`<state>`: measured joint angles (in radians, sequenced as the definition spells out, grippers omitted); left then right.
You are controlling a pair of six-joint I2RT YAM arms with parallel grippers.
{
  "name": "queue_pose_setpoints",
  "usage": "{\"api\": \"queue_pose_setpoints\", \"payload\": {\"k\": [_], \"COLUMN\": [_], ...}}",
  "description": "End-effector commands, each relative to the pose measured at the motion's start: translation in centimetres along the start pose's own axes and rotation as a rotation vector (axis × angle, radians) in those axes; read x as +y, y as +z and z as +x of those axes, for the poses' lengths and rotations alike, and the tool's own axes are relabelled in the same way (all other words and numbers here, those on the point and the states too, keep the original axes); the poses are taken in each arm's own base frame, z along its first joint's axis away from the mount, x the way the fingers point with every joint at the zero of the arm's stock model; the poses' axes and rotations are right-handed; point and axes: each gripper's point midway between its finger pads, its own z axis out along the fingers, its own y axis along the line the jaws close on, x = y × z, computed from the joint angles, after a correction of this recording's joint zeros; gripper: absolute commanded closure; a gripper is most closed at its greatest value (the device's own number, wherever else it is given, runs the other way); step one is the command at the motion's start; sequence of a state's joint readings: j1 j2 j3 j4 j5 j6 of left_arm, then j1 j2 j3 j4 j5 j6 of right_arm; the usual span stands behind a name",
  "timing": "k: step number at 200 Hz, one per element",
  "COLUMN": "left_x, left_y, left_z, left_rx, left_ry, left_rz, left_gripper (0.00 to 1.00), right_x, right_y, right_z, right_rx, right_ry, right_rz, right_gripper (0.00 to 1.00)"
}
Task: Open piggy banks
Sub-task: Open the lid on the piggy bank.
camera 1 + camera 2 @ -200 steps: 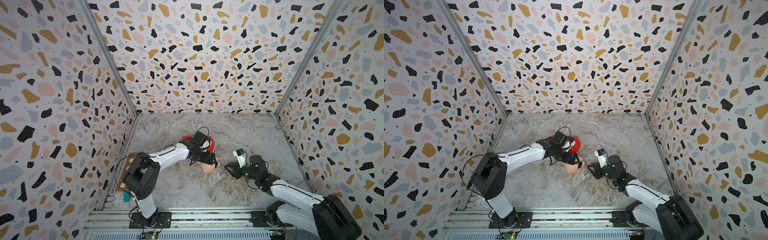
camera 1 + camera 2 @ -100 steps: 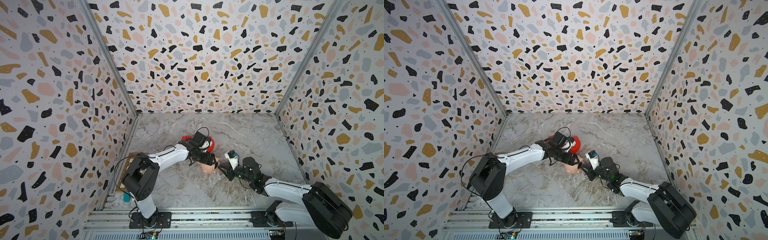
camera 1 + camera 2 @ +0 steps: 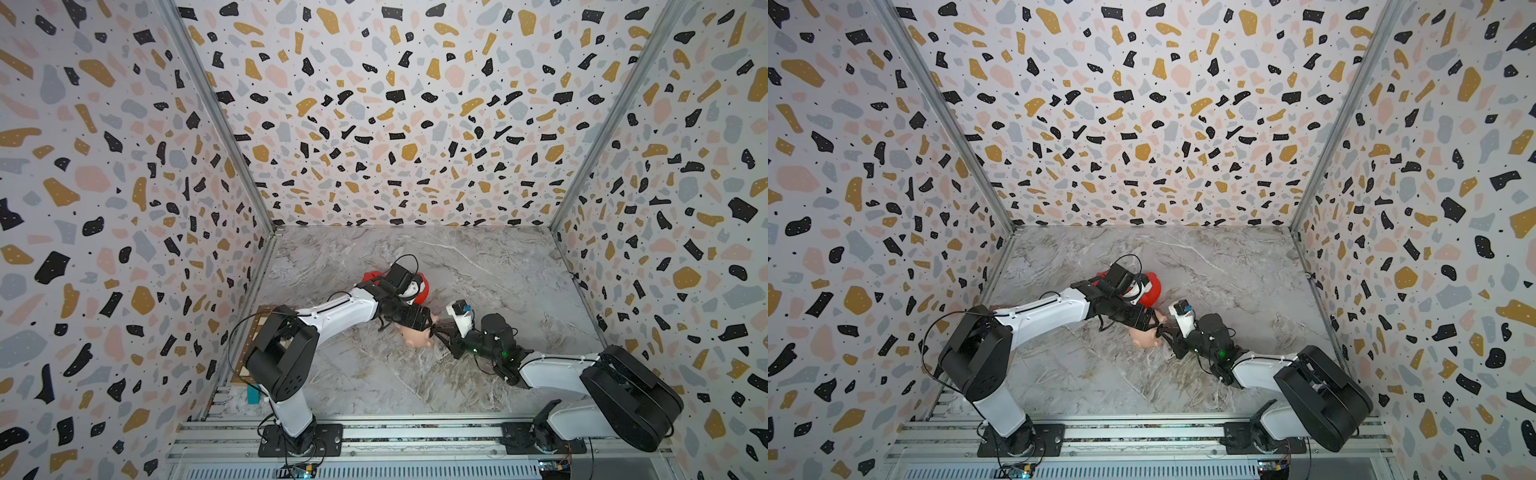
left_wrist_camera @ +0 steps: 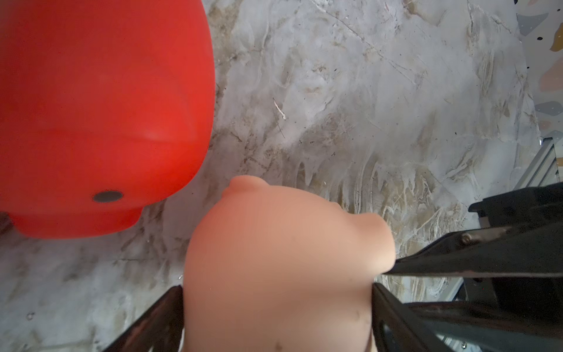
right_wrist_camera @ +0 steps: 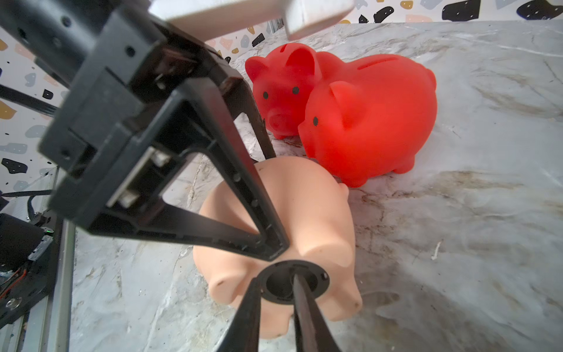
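A pale peach piggy bank (image 3: 415, 338) (image 3: 1144, 337) lies on its side on the marble floor, belly towards the right arm. My left gripper (image 4: 274, 304) (image 3: 419, 322) is shut on its body, one finger (image 5: 243, 195) on the belly beside the plug, the other on the back. The black round plug (image 5: 292, 283) sits in the belly. My right gripper (image 5: 277, 279) (image 3: 435, 332) straddles the plug's rim, one finger inside its hollow and the other outside. Two red piggy banks (image 5: 371, 122) (image 5: 280, 88) stand upright just behind, touching each other; the nearer one (image 4: 100, 106) is close to the peach pig.
Terrazzo-patterned walls close in the floor on three sides. A wooden board (image 3: 253, 332) and a teal object (image 3: 252, 394) lie at the left wall near the front. The metal rail (image 3: 374, 432) with both arm bases runs along the front edge.
My right gripper has moved left up to the peach piggy bank's belly and narrowed onto the plug. The left arm and the pig have stayed put.
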<state>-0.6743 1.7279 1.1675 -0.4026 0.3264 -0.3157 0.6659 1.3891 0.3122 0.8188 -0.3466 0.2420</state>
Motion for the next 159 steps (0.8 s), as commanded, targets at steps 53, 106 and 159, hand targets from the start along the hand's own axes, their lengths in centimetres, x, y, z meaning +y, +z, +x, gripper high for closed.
{"api": "queue_pose_setpoints", "payload": {"k": [53, 106, 159], "left_x": [2.8, 2.9, 2.8], "left_y": [1.4, 1.8, 2.0], "left_z": [5.2, 5.5, 5.8], "left_rx": [0.169, 0.18, 0.187], "left_ry": [-0.054, -0.059, -0.068], "left_rz": [-0.088, -0.081, -0.066], "left_gripper": [0.12, 0.12, 0.12], "right_x": [-0.1, -0.3, -0.1], "right_y": [1.0, 2.4, 3.3], "right_z": [-0.6, -0.7, -1.3], "right_rx": [-0.032, -0.033, -0.048], "right_ry": [0.004, -0.018, -0.066], "right_rz": [-0.014, -0.02, -0.034], "right_gripper": [0.78, 0.78, 1.0]}}
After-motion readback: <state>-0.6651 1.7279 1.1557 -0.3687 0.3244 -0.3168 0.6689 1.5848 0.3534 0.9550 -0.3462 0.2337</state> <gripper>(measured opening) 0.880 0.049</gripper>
